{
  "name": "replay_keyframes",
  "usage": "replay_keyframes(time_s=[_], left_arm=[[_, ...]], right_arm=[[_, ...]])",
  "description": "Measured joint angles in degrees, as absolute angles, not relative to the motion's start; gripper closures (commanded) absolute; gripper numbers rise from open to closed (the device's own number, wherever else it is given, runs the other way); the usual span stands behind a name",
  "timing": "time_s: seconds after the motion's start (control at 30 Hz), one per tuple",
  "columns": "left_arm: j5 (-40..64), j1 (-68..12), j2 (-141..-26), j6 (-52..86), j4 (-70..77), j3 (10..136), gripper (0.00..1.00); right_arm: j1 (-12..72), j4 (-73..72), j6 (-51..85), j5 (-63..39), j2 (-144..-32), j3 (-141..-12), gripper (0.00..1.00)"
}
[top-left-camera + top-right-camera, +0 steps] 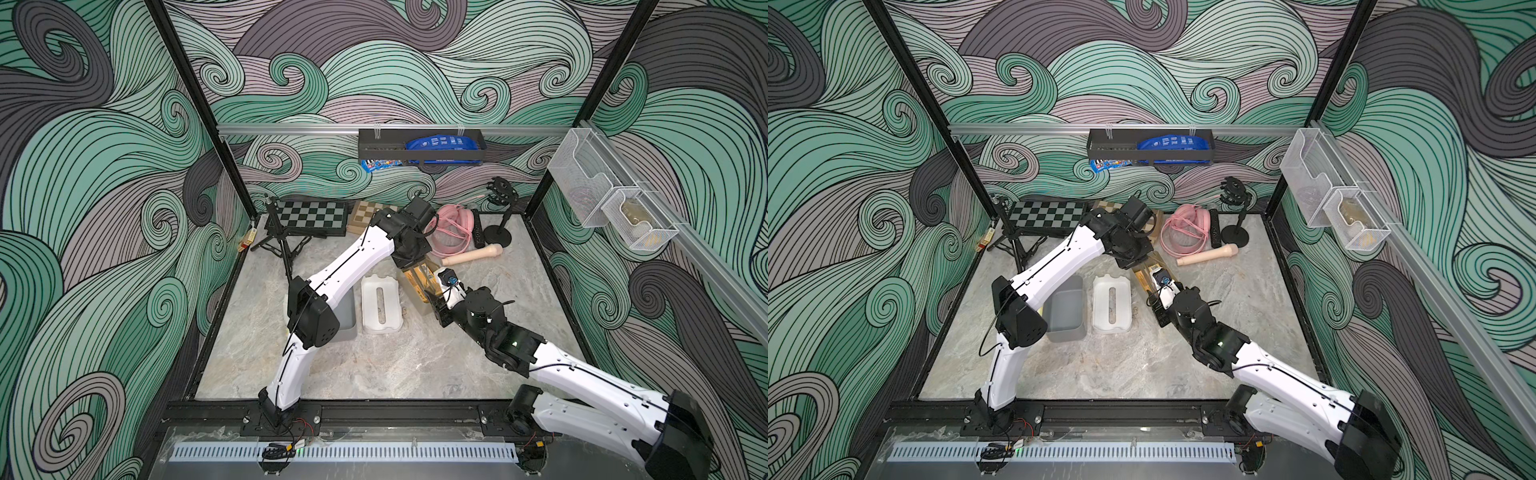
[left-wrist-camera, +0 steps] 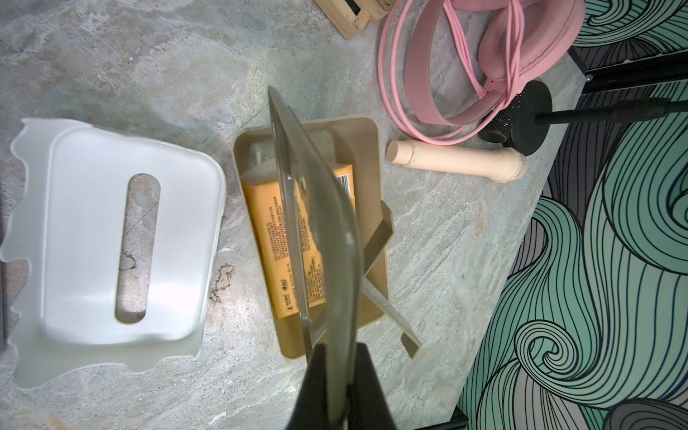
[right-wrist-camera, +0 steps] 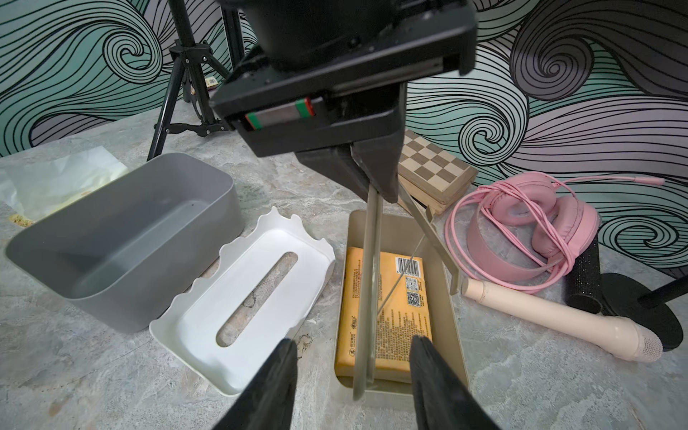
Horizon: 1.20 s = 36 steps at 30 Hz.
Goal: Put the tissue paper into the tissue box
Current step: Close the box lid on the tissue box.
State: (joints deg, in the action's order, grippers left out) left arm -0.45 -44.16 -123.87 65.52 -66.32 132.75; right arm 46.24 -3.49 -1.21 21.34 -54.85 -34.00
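Your right gripper (image 3: 355,340) hangs with jaws apart, holding nothing, at the near end of the tan tissue box (image 3: 448,316). Inside that box the orange tissue pack (image 3: 402,324) lies flat. Above the box, farther back, your left gripper (image 2: 335,350) pinches the clear lid (image 2: 320,223), tipped up on edge. Likely step: pack placed; next, close the right gripper on the lid, then let go with the left. Only the left wrist view shows the lid is see-through; the right wrist view shows it edge-on.
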Motion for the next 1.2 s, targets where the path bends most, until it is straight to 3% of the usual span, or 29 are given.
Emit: replay_keyframes(time_s=[0.5, 0.9, 1.2], left_arm=[[-7.75, -46.68, -122.72, 66.15, -66.48, 132.75, 1.00], [-10.66, -47.70, -122.10, 66.02, -66.46, 132.75, 1.00], [-12.27, -47.92, -122.04, 65.65, -66.28, 132.75, 1.00]], right_arm=[[44.97, -3.20, -0.67, 22.59, -60.01, -36.86, 0.71], [44.38, -1.50, 0.12, 20.80, -62.81, -38.72, 0.76], [44.03, -0.60, 0.99, 21.89, -64.34, -39.75, 0.93]])
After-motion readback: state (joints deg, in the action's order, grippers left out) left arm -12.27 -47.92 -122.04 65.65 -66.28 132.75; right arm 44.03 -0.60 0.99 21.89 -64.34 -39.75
